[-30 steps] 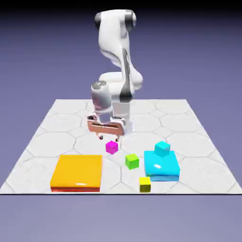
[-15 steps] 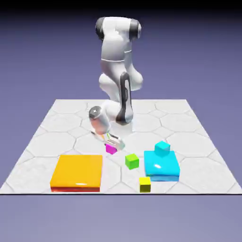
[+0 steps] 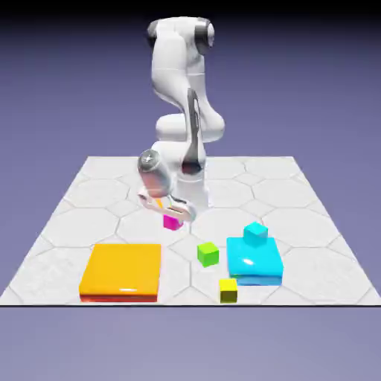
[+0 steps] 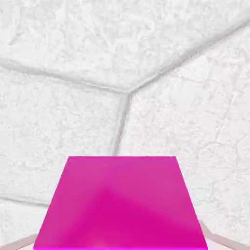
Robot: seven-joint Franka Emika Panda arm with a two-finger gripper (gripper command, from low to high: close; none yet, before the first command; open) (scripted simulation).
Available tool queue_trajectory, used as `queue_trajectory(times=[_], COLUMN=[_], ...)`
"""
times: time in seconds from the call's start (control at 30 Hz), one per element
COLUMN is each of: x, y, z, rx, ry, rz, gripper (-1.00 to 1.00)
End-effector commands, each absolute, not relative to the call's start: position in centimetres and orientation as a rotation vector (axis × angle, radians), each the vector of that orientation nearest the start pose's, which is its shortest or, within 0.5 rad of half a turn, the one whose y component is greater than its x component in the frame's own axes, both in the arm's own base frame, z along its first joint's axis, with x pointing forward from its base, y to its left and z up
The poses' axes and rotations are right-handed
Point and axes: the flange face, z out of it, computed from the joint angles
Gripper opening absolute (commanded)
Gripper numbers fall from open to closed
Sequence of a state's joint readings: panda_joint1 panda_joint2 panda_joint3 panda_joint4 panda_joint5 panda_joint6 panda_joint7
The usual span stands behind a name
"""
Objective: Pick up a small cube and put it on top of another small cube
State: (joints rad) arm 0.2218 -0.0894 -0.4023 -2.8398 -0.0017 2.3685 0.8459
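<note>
- While the claw (image 3: pixel 172 216) of the white arm grips the small glossy magenta cube (image 3: pixel 173 221), that cube hangs just above the pale hexagon-tiled surface (image 3: pixel 89 193), roughly mid-surface.
- In the hand view the magenta cube (image 4: pixel 119 202) fills the lower middle, partly hiding both fingertips, with bare pale tile and its seams behind it.
- The small lime-green cube (image 3: pixel 208 254) sits nearer the camera and toward the exterior view's right of the held cube, apart from it with open tile between.
- The small yellow cube (image 3: pixel 228 289) lies close to the surface's near edge, just beside the near corner of the wide flat cyan block (image 3: pixel 257 264).
- A small cyan cube (image 3: pixel 255 233) rests on that block's top, near its far edge.
- The wide flat orange slab (image 3: pixel 121 270) lies toward the exterior view's left, its near side close to the surface's near edge.
- Open tile stretches across the far half of the surface and along both side edges.
</note>
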Motion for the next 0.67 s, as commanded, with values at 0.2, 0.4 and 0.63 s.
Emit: queue_trajectory(times=[0.2,0.4,0.63], x=[37.3,38.7,38.0], y=[4.8,10.4,9.5], z=[22.4,22.3,18.6], rx=[-3.317,-3.417,-3.417], ry=[0.411,-0.195,-0.195], rz=[0.527,0.486,0.486], gripper=[-1.0,-1.0,1.0])
